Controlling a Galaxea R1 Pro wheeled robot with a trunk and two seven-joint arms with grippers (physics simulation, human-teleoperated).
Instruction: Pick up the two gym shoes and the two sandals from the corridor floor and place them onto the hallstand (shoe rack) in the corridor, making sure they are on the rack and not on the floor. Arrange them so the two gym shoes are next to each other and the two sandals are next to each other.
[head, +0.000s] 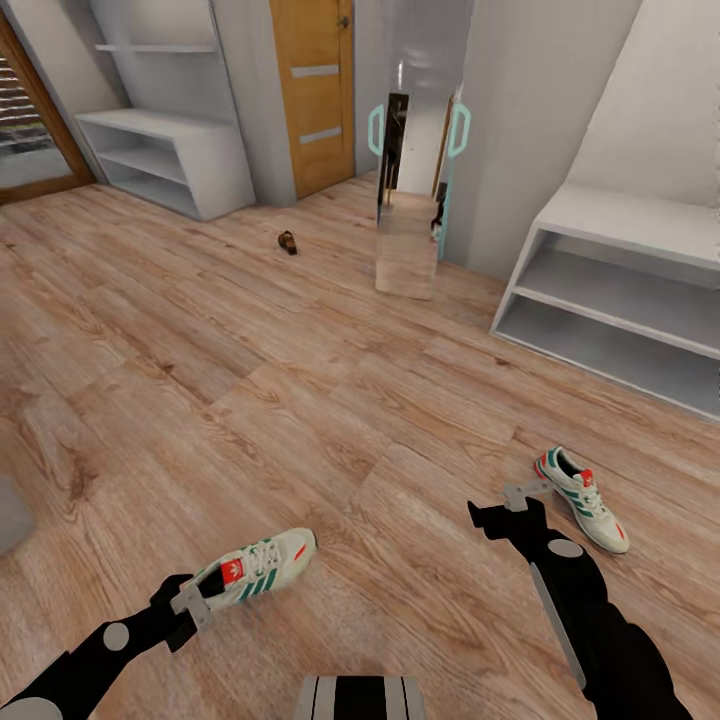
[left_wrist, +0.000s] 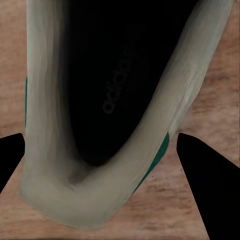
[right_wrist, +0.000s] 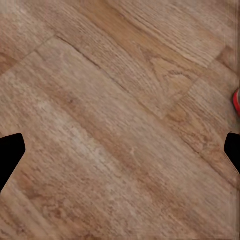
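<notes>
The left tool (head: 185, 605) straddles the heel of one gym shoe (head: 258, 570) on the corridor floor (head: 300, 400), fingers spread, not yet pinching. The shoe looks light, its collar soft; the heel rim offers hold. The right tool (head: 505, 505) hangs open near the other sneaker (head: 583, 498).

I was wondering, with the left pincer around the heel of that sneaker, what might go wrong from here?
1. The left pincer straddles only the heel of the near gym shoe; lifted from there, the long toe end may droop or slip out.
2. The right pincer is open above bare floor, short of the other gym shoe, so it needs repositioning.
3. One small brown thing, possibly a sandal, lies far off; it could be overlooked.
</notes>
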